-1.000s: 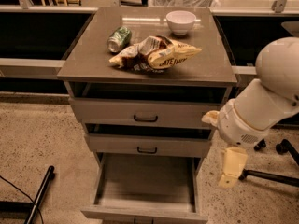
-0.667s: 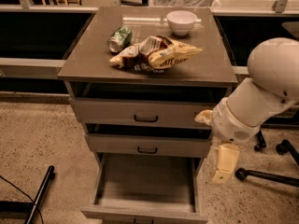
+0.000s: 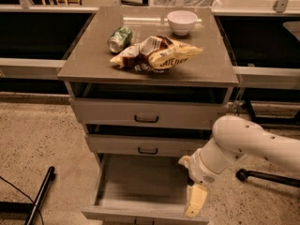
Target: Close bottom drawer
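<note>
Observed at lower centre of the frame: the bottom drawer (image 3: 136, 181) stands pulled far out of the cabinet, its plain grey tray exposed and its front panel running along the bottom edge of the frame. The white arm (image 3: 248, 144) enters from the right edge and bends downward at lower right. The gripper (image 3: 195, 202) hangs at the end of it, pointing down, with its cream-coloured tip over the right end of the drawer's front panel. Whether the gripper is spread or pressed together cannot be told from this view. Nothing is seen held in it. It appears to lie against or just beside the drawer's front right corner, but contact cannot be confirmed. Above, the middle drawer (image 3: 140, 146) and the top drawer (image 3: 147, 112) each stand slightly out from the carcass, with a dark gap showing over each. On the cabinet top (image 3: 93, 60), in the upper half of the frame, rest a green can (image 3: 120, 39) on its side, a crumpled snack bag (image 3: 159, 53) just beside it, and a white bowl (image 3: 182, 21) toward the rear right.
</note>
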`<state>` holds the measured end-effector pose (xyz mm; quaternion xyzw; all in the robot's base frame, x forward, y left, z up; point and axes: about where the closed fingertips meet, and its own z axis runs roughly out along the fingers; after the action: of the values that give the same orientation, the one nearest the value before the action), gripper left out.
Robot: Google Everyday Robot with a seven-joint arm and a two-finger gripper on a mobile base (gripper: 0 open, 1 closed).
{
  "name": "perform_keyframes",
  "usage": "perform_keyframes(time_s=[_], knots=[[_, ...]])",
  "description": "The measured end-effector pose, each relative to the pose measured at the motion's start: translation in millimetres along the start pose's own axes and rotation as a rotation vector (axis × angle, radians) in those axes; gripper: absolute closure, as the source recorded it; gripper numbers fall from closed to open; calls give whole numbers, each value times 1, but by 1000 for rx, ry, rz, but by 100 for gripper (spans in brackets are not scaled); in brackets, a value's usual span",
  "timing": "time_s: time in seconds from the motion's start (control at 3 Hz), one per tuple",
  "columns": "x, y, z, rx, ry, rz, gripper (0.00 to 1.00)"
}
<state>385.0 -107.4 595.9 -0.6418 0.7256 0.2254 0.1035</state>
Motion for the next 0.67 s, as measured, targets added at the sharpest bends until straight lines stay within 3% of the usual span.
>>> perform_keyframes(time_s=[0.33,0.67], knots=[[-4,-12,-4,48,-17,1,0],[-2,-21,11,0,-22,-14,0]])
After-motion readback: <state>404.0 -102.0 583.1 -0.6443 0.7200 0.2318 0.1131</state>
